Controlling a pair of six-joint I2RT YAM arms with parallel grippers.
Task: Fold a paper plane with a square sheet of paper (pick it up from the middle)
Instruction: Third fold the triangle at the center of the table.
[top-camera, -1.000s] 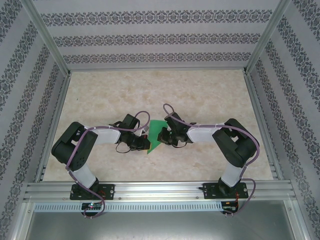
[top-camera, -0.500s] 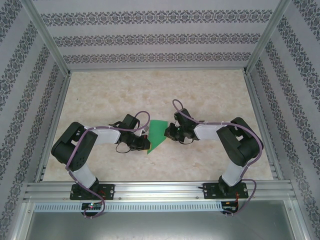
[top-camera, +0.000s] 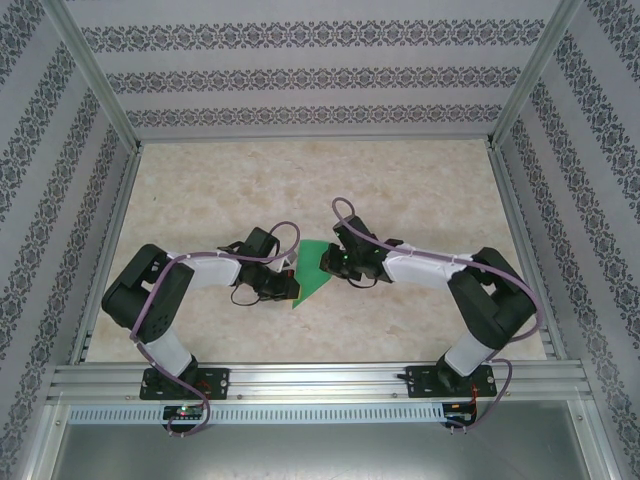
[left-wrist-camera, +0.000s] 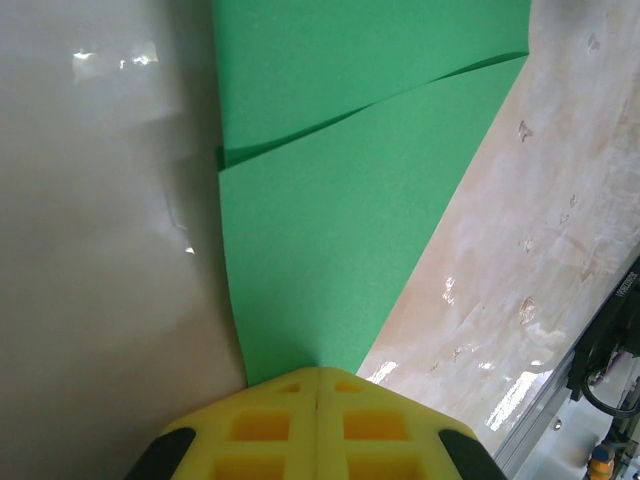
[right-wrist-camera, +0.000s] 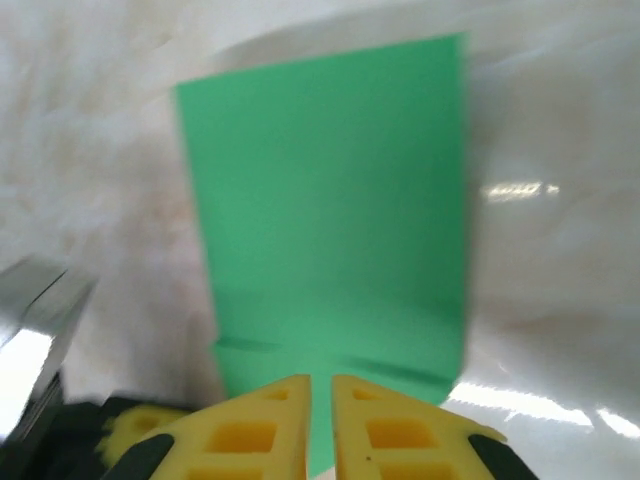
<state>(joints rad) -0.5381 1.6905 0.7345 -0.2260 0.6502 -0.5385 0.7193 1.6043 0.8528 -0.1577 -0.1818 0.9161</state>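
**Left tool closed and right tool slightly open at opposite edges of the part-folded green sheet**

From above, the green sheet of paper (top-camera: 311, 275) lies flat near the middle of the surface (top-camera: 300, 180), slightly toward the arms. It has a straight top edge and narrows to a point at the lower left. The left tool (top-camera: 291, 287) sits at its left edge and the right tool (top-camera: 326, 268) at its right edge. The two are near each other with the paper between them. Fingers cannot be made out from this height.

The left wrist view gives the detail. The two yellow fingers of the left tool (left-wrist-camera: 318, 385) are pressed together with only a seam showing. The narrow end of the paper (left-wrist-camera: 330, 250) runs right up to their tips. I cannot tell whether it is pinched between them or pressed beneath them. A folded flap crosses the sheet on a slant, its edge slightly raised.

The right wrist view is blurred. The right tool (right-wrist-camera: 320, 385) is almost closed, with a thin slit between the fingers and green showing through it. The fingers reach over the near edge of the sheet (right-wrist-camera: 330, 200), where a small crease runs. I cannot tell whether they have hold of it.

Bare surface stretches wide beyond the paper to the patterned far wall (top-camera: 300, 80) and out to both sides. Less bare surface lies between the paper and the aluminium rail (top-camera: 320, 380) at the arm bases. Both elbows are bent outward toward the side walls.
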